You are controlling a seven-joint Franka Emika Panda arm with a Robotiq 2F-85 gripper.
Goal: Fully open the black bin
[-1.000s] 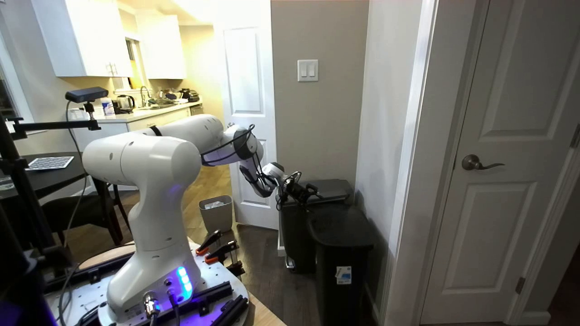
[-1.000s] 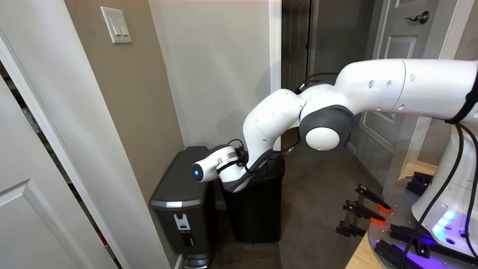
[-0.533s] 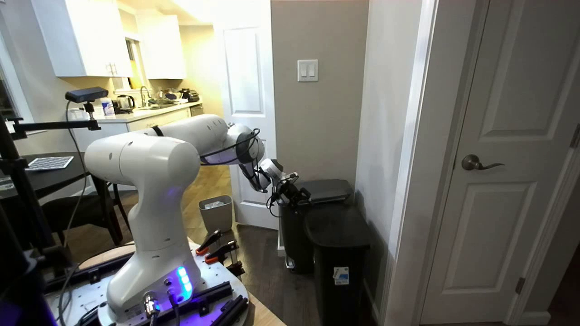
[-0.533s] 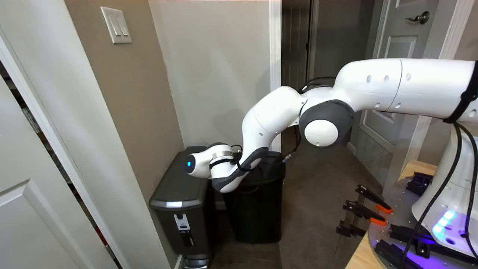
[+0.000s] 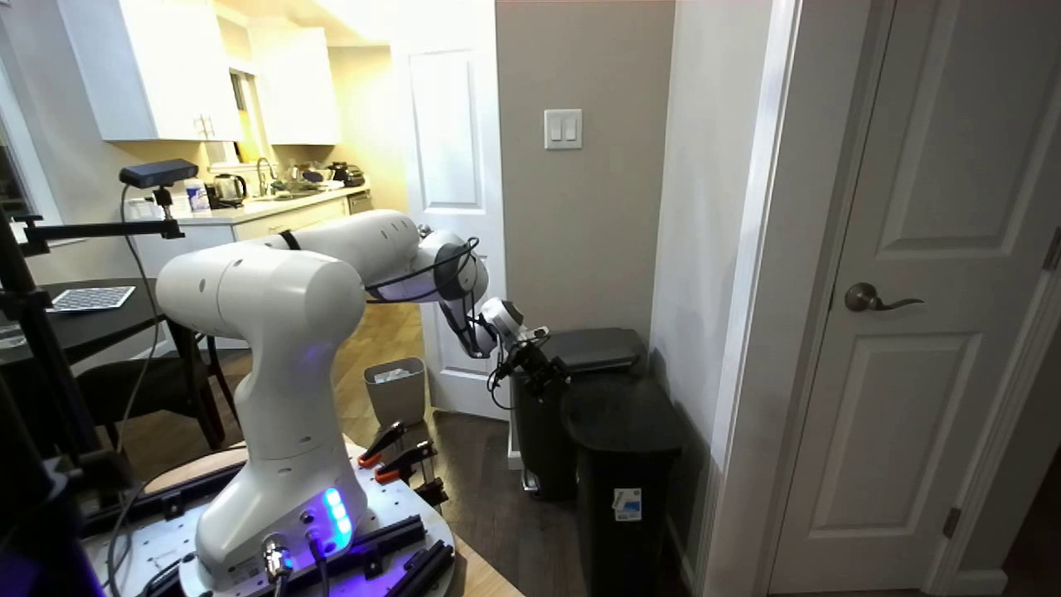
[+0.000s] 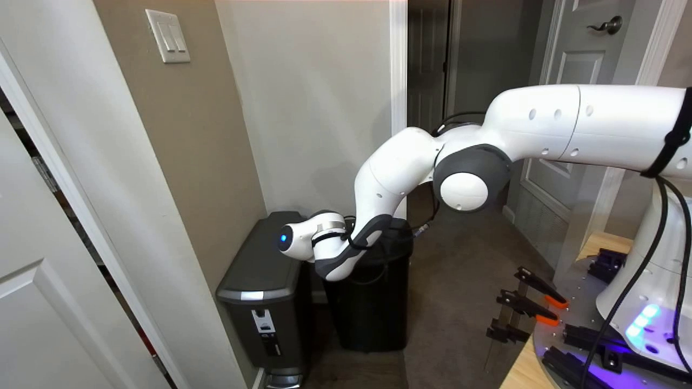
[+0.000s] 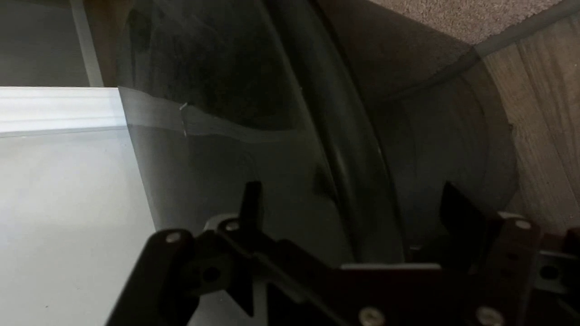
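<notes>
The black bin (image 5: 613, 464) stands upright by the wall with a pale label (image 5: 627, 504) on its front. Its flat top looks shut in an exterior view; the arm partly covers the bin in an exterior view (image 6: 370, 313). My gripper (image 5: 555, 381) is at the bin's upper edge, on the side facing the other bin; the arm hides it in an exterior view. In the wrist view my gripper (image 7: 351, 192) is open, its fingers wide apart. The bin's dark rim (image 7: 349, 158) runs between them, with the glossy lid (image 7: 281, 190) to its left. Contact cannot be told.
A dark grey pedal bin (image 6: 259, 259) stands close beside the black bin, against the wall. A small grey wastebasket (image 5: 396, 394) is near the white door. A pale wall (image 7: 68, 203) lies close to the lid. Clamps (image 6: 521, 302) stick out from the robot's table.
My gripper moved back toward the robot, then dipped lower at the bin's edge. The black bin shifted slightly left in an exterior view half a second ago and is back now.
</notes>
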